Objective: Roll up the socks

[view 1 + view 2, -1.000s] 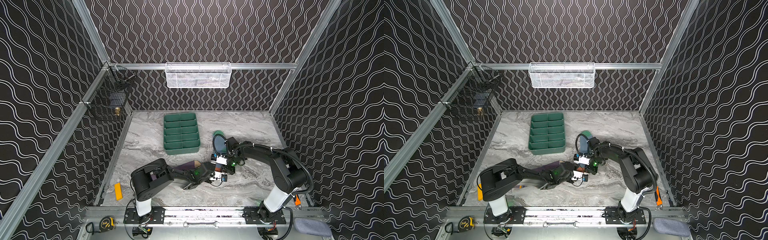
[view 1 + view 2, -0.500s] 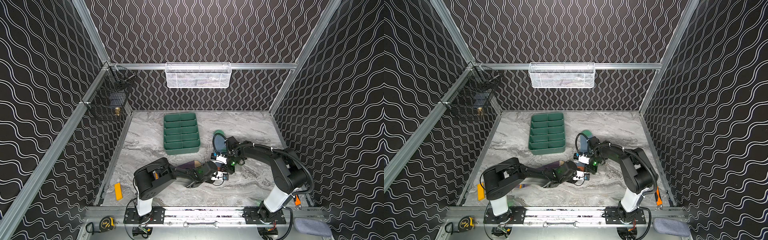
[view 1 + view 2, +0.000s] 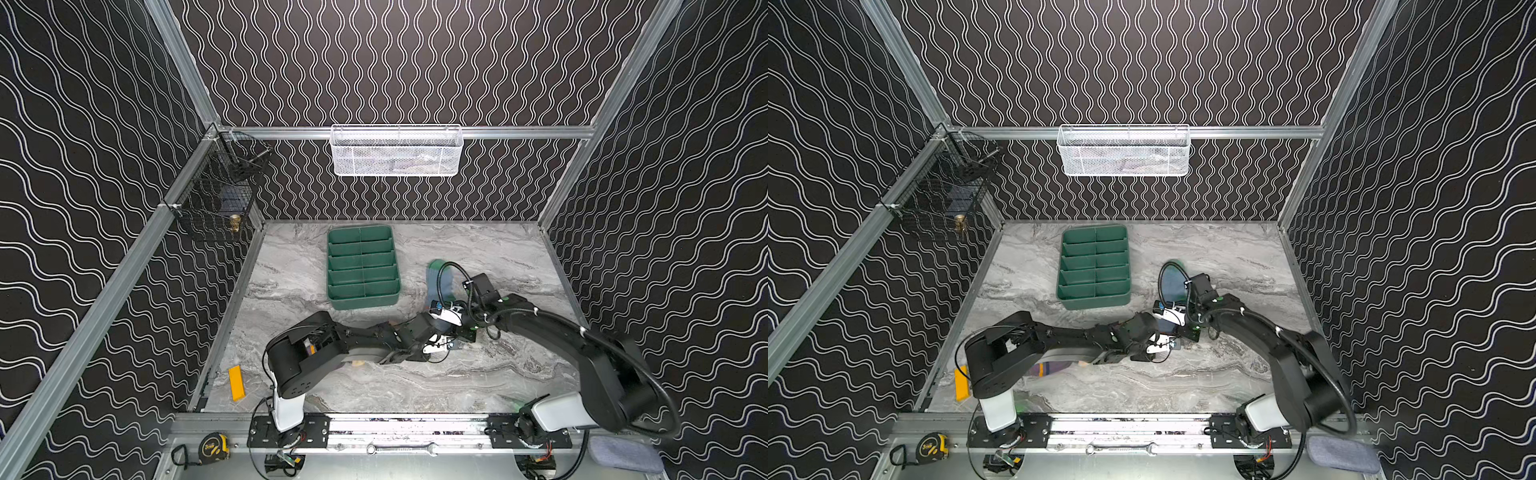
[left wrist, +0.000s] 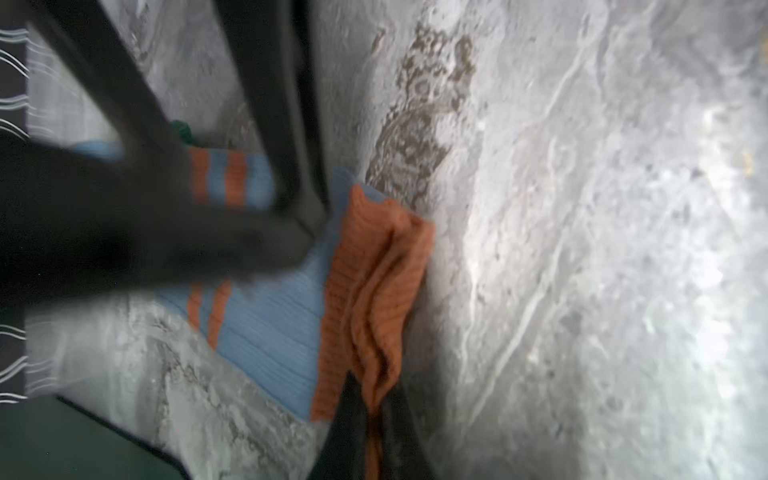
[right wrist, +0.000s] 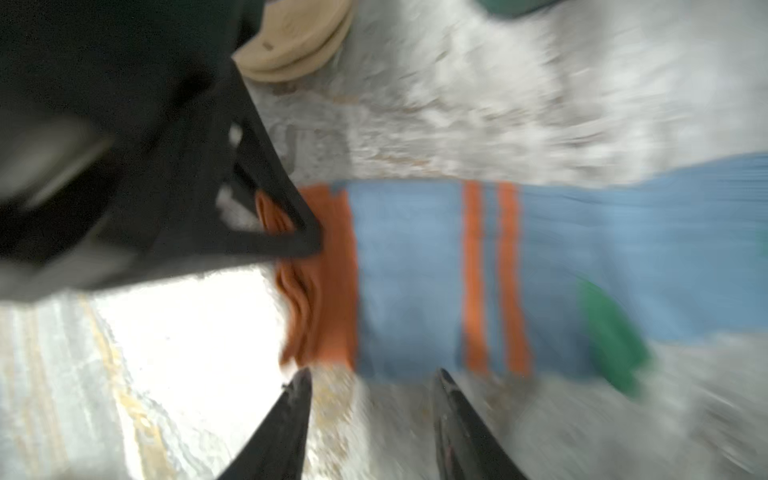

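The blue sock [image 5: 561, 266] lies flat on the marble table, with an orange cuff [image 4: 374, 266], two orange stripes and a green patch [image 5: 611, 332]. In both top views only its blue and green far end [image 3: 439, 278] [image 3: 1172, 284] shows beyond the wrists. My left gripper [image 4: 374, 390] is shut on the bunched orange cuff. My right gripper [image 5: 374, 374] is open just off the sock's edge, with bare table between its fingers. The purple sock [image 3: 1050, 369] lies mostly hidden under my left arm; its tan end [image 5: 295, 37] shows in the right wrist view.
A green divided tray [image 3: 361, 266] stands behind the grippers. A yellow block [image 3: 237, 382] lies at the front left. A white mesh basket [image 3: 397, 149] and a black wire basket [image 3: 216, 195] hang on the walls. A grey-blue cloth pad [image 3: 623, 453] lies outside the front rail.
My left gripper has shut on the orange cuff. My right gripper has opened and let go of the cuff.
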{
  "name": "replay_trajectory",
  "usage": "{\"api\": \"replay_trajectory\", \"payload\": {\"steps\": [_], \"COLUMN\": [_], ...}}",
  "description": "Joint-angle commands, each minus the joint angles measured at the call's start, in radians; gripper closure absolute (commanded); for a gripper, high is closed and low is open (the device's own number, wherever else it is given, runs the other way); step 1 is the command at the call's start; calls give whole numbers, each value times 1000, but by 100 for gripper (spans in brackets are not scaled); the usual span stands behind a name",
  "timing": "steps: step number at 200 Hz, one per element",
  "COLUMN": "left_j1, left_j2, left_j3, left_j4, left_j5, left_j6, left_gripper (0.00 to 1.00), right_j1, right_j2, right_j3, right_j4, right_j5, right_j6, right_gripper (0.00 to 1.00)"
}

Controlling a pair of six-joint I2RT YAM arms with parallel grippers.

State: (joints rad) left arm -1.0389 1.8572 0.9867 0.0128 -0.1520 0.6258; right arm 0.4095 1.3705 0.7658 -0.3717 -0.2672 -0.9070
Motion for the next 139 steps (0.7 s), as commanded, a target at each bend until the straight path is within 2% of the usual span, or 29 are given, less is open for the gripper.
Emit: {"api": "replay_trajectory", "payload": {"steps": [1,23,43,55,81,93,139], "left_j1": [34,83,124,145,187,205,255], "left_j2": [15,52,94,121,205,250,384], "left_j3": [70,171,263,314,456,524,731], "left_j4": [-286,-435,-567,-625,-780,-832,-941], "left_j5": [129,219,287,310,412,435,524], "left_j6": [-67,-111,-146,-176,-229,-268,-358], "left_gripper": [100,100,100,100,100,100,100], "right_j1": [-67,-155,-187,-193,-187,-154,160], "right_j2": [-113,-214,-272,-306,-386,-435,-576], "right_j3": [-73,-92,-77,-67,-75,-92,-265], "right_j4": [241,395,491,483,427,402,393], "right_j5": [152,265,342,326,249,255,522], "right_j6": [22,110,196,198,136,93,-203], "right_gripper": [48,38,41,44,43,42,43]}}
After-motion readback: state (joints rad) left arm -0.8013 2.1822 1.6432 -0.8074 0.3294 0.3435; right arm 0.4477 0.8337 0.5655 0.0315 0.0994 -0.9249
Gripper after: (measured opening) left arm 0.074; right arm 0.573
